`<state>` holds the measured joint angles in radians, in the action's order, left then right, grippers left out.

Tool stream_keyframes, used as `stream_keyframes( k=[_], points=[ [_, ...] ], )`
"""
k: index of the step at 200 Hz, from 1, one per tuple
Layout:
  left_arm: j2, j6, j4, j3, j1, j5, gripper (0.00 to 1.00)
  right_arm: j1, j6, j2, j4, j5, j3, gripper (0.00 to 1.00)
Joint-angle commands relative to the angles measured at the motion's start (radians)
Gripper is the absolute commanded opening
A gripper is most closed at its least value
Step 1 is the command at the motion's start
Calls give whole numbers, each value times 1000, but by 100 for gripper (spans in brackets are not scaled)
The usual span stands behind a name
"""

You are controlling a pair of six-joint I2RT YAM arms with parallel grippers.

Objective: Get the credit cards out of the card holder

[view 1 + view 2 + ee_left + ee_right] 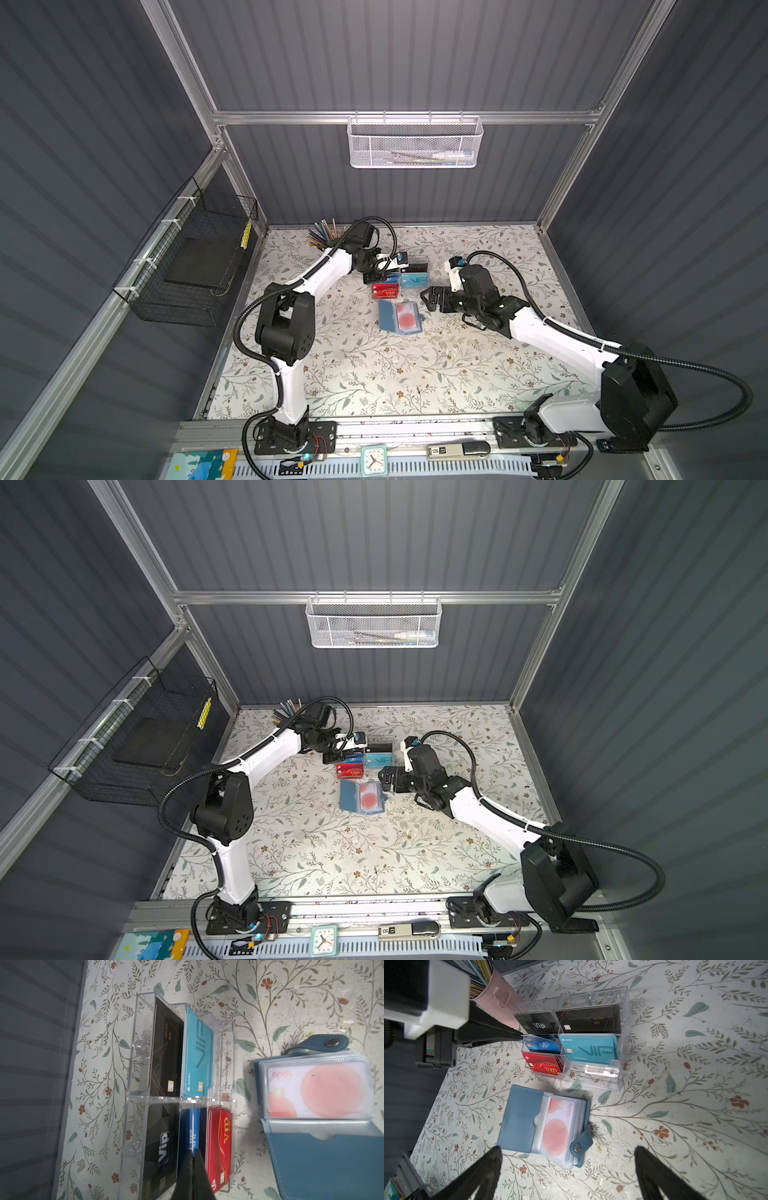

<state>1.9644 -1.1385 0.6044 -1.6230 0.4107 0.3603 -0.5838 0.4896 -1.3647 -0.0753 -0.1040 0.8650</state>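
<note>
Your card holder point(521, 1118) lay open on the table point(675, 1105), with the white card point(556, 1136) in its top clear sleeve. The clear rack point(620, 1043) held black, teal and red VIP cards point(589, 1049). Your left claw point(520, 1036) pinched the blue card point(544, 1045) at the rack's middle tier. Your right claw point(568, 1148) gaped wide just beside the holder.

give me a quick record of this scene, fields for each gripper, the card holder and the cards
card holder: lying open, snap tab undone
white card: red-orange circles, inside the holder's top clear sleeve
left gripper: fingers shut on a blue card at the acrylic rack's middle tier
right gripper: open, empty, close to the holder
task state: white card not yet out
</note>
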Motion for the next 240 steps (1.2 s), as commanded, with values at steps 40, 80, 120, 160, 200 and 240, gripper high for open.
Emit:
stream_keyframes(
  k=[40,80,120,160,200,240],
  points=[
    [20,-42,32,-6,-8,-4,0,7,-4,27,8,-6,-10,99],
    [43,-54,41,-8,-8,-23,0,9,-4,24,17,-9,-14,99],
    [53,-55,31,3,-7,-63,0,9,-2,19,23,-16,-17,99],
    [72,-44,23,-3,-7,-55,0,11,-6,24,20,-14,-17,99],
    [77,-39,23,-9,-7,-74,0,12,-5,21,21,-19,-16,99],
    [61,-34,0,5,-7,-83,0,11,-5,24,24,-25,-17,99]
  ],
)
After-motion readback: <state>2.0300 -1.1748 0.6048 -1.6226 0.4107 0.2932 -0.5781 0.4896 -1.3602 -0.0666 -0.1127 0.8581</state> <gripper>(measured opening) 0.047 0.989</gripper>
